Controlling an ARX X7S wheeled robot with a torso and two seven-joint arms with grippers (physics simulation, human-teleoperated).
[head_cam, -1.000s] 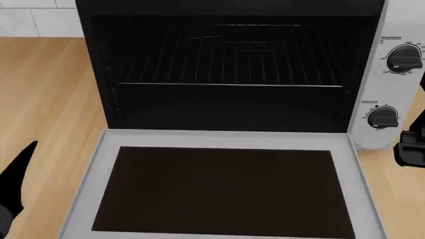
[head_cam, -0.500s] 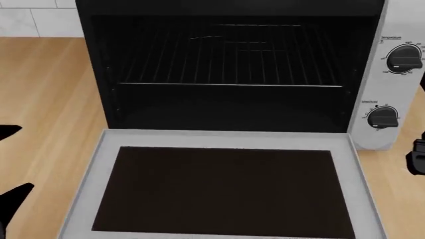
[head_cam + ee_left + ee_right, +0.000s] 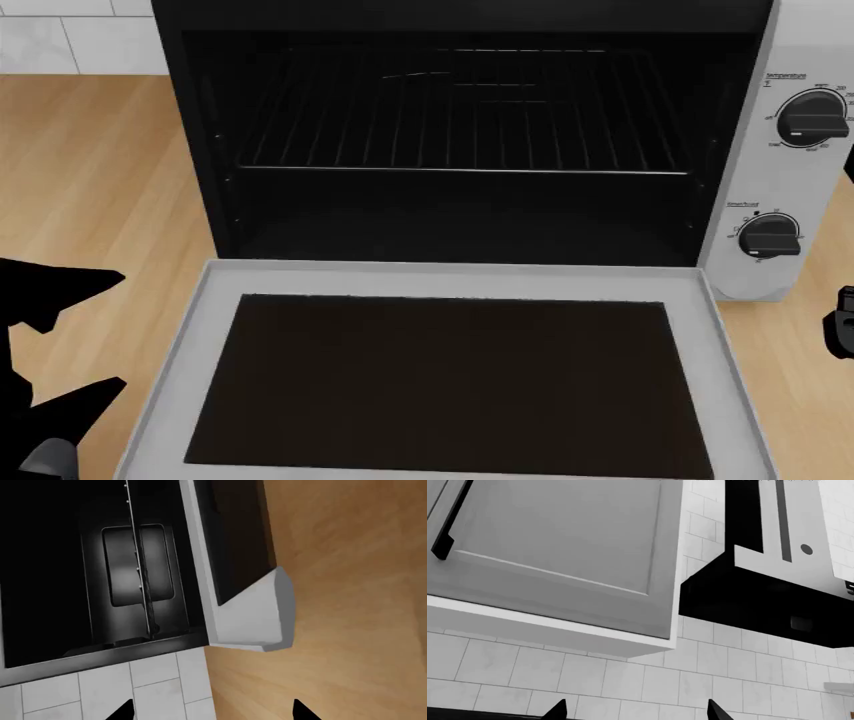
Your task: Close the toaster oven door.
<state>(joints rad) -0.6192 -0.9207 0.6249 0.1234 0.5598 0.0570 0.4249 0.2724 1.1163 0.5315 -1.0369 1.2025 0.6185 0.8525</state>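
Observation:
The toaster oven [image 3: 787, 180] stands open, showing its black cavity and wire rack [image 3: 454, 130]. The toaster oven door [image 3: 454, 282] lies flat toward me, a light grey frame around dark glass. Its bar handle is out of view below the frame. My left gripper [image 3: 120, 330] is open and empty just left of the door's left edge. In the left wrist view my left gripper [image 3: 212, 712] points at the door's corner [image 3: 257, 615] and the cavity [image 3: 100, 580]. My right gripper [image 3: 635, 712] is open and empty, and faces the tiled wall.
Two black knobs [image 3: 811, 120] sit on the oven's right panel. A black part of my right arm [image 3: 841, 335] shows at the right edge. The wooden counter [image 3: 94, 170] lies left of the oven. A grey wall cabinet [image 3: 560, 555] and a black range hood [image 3: 760, 600] hang above.
My left gripper has moved right toward the door's left edge, with both open fingers now in view. My right arm has slid slightly down along the right edge.

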